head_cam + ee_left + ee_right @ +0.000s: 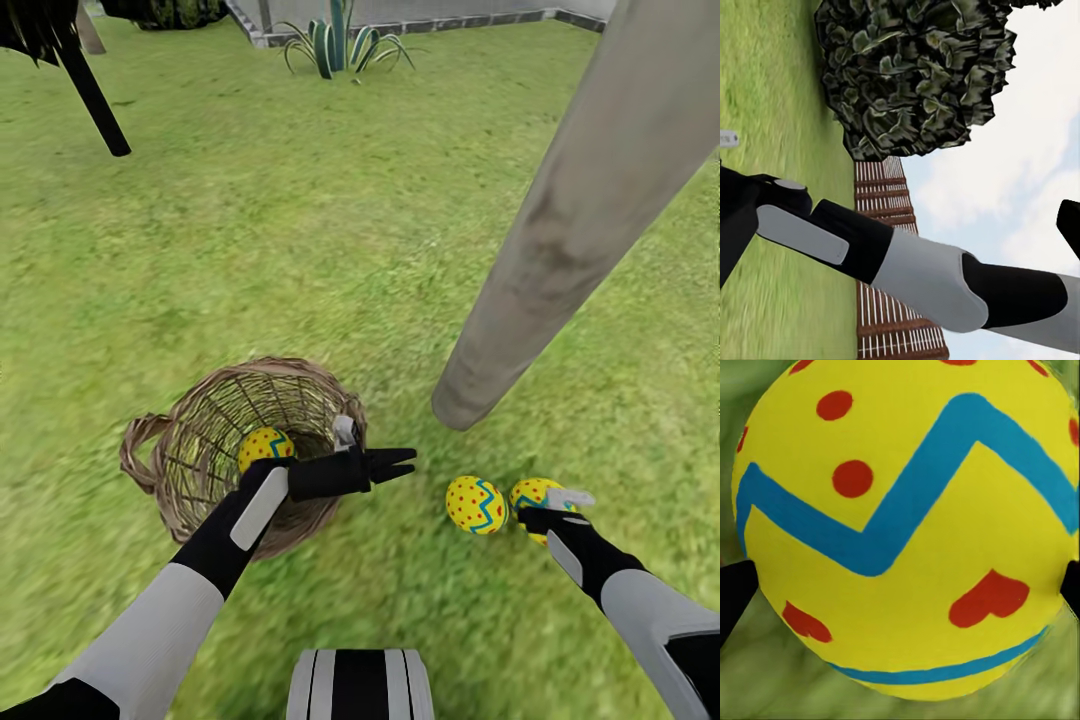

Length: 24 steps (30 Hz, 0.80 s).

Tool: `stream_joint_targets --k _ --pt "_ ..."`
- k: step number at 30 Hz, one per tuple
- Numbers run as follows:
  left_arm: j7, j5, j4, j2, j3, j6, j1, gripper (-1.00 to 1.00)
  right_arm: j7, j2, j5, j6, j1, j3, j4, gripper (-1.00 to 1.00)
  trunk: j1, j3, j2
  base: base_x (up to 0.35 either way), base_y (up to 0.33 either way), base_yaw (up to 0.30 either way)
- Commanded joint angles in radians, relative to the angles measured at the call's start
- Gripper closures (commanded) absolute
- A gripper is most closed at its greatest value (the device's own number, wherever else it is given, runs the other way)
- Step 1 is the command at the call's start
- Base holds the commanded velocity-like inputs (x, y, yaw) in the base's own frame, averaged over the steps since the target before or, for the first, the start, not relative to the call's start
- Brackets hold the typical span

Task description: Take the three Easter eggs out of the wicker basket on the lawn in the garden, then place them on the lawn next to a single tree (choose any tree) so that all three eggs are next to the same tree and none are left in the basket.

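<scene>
At two o'clock on the lawn point(300, 230) rises the tree point(570, 220). At nine sits my basket point(215, 440), one egg point(263, 446) inside. My left gripper point(392, 464) hangs empty, jaws parted. My right gripper point(555, 505) clasps an egg point(533, 492); another egg point(476, 504) lies beside it.

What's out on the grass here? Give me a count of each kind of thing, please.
Eggs: 3, one in the basket, two on the grass by the trunk
Basket: 1
Pale tree trunk: 1
Dark thin trunk: 1
Spiky plant: 1
Total: 7
</scene>
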Motion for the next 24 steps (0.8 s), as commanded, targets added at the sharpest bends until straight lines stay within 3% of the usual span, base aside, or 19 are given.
stream_joint_targets --k 1,24 --pt "-0.001 0.003 0.001 0.000 0.000 0.005 -0.001 -1.00 -0.007 0.000 -0.009 0.007 0.000 0.009 -0.003 -1.00 -0.001 0.003 0.000 0.000 0.000 0.000" --pt "0.001 0.004 0.002 0.002 0.000 0.004 -0.001 -1.00 -0.007 -0.003 -0.010 0.011 0.000 0.008 -0.003 -1.00 -0.011 0.092 0.005 0.000 0.000 0.000"
